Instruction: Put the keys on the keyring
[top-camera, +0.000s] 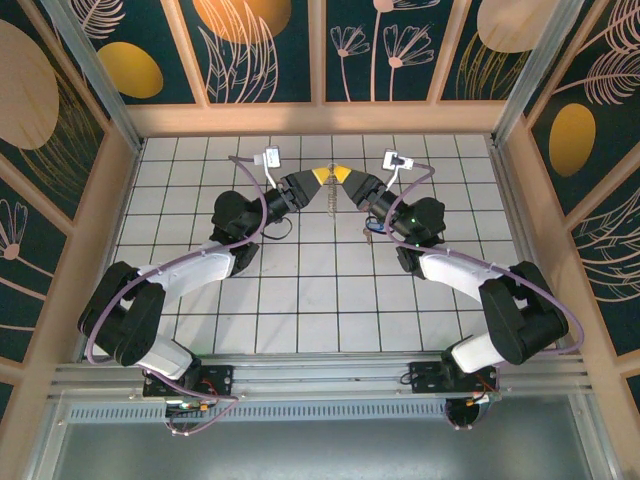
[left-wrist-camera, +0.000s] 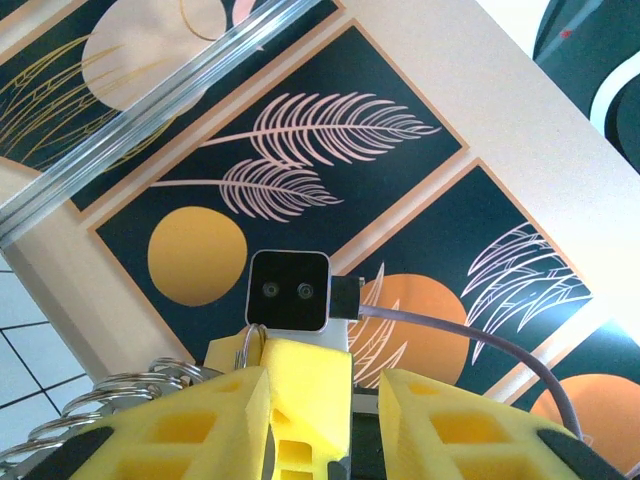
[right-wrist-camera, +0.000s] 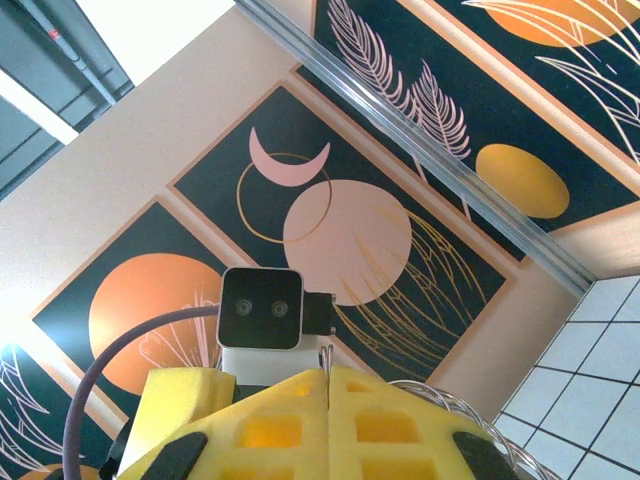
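As my clenched right end effector (top-camera: 344, 177) meets my half-parted left end effector (top-camera: 319, 177) at twelve o'clock, I seem to be spreading the keyring (top-camera: 328, 203); next, gentle prying.

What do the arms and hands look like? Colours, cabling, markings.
On left arm and right arm: white links, black joints, lilac cables. On left hand and right hand: black bodies, yellow waffle-cut fingers, small white-and-black camera at each wrist.

The keyring's cluster of small silvery metal rings (top-camera: 328, 200) hangs in a short string over the white tiles (top-camera: 300, 290). We think the tiny blue-headed metal key (top-camera: 370, 228) sits just right of it, but it's too small to confirm.
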